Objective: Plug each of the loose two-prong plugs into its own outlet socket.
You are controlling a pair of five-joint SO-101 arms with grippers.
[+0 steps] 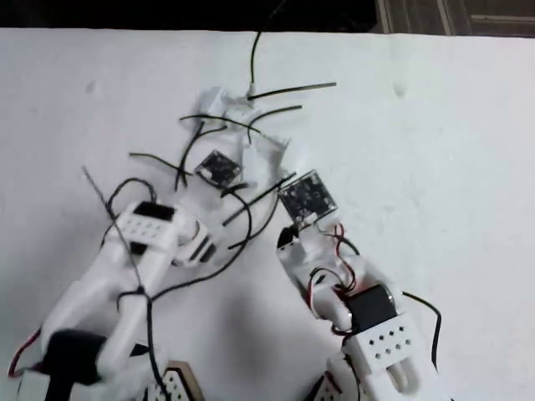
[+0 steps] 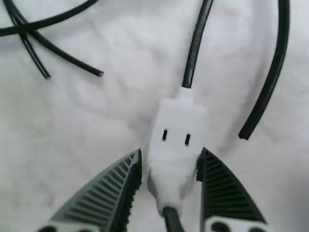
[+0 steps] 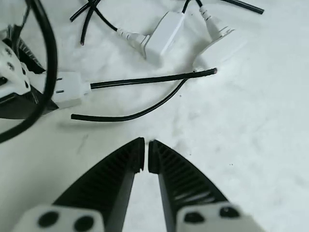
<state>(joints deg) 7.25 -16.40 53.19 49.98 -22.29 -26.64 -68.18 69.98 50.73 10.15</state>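
The left end effector point(image 2: 170, 157) is closed just enough to pinch a white two-slot socket point(image 2: 176, 121): its ribbed dark fingers point(image 2: 123, 186) press against both sides of the lower, narrower part of the body, with the two slots facing the wrist camera just beyond the fingertips. One black cable point(image 2: 193, 48) leaves the far end of the socket, and another runs out of the near end between the fingers. The socket lies on the white worktop point(image 2: 72, 145), with the cut end of a loose cable point(image 2: 270, 72) just beside it and more loose cable ends point(image 2: 67, 60) farther off. The right end effector point(image 3: 146, 154) has its fingers pressed almost together, only a thin gap showing at the tips; it holds nothing and sits over bare worktop. Beyond it lie a curved black lead point(image 3: 125, 116) and a straight lead point(image 3: 154, 77), and farther away a white socket block point(image 3: 164, 31) with a flanged plug point(image 3: 134, 39) against one end and a second plug point(image 3: 216, 33) near its other side.
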